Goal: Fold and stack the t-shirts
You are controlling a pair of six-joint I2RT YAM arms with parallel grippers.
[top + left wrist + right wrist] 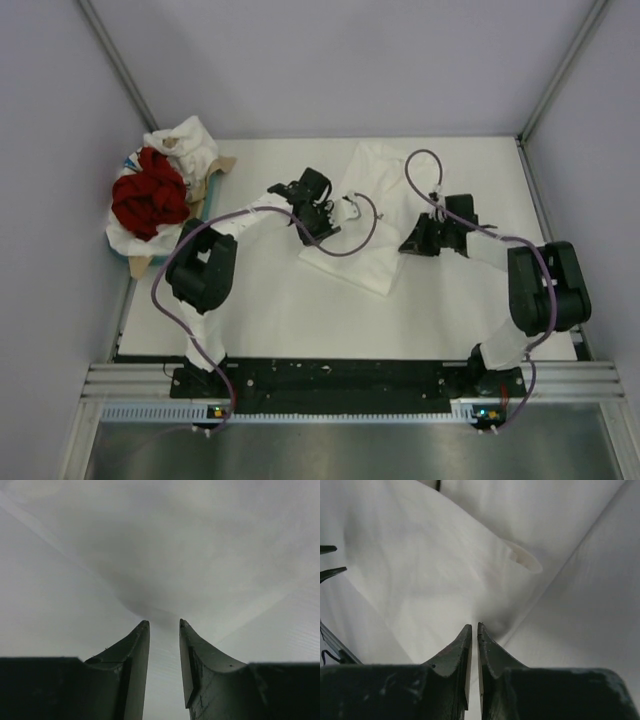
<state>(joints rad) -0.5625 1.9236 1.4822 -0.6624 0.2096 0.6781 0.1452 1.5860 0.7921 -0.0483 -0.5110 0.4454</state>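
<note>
A white t-shirt (372,205) lies spread in the middle of the table, partly folded. My left gripper (320,228) sits at its left edge. In the left wrist view the jaws (164,624) stand narrow, with white cloth filling the gap and creases running to the tips. My right gripper (413,243) is at the shirt's right edge. Its jaws (474,626) are nearly together on a raised fold of the white t-shirt (435,565), with a sleeve opening (526,560) behind. More t-shirts are heaped at the left, deep red ones (150,197) and white ones (186,140).
The heap rests in a tray (214,172) lined with brown cardboard at the table's left edge. Purple cables (352,232) loop from both arms over the spread shirt. Enclosure walls stand on three sides.
</note>
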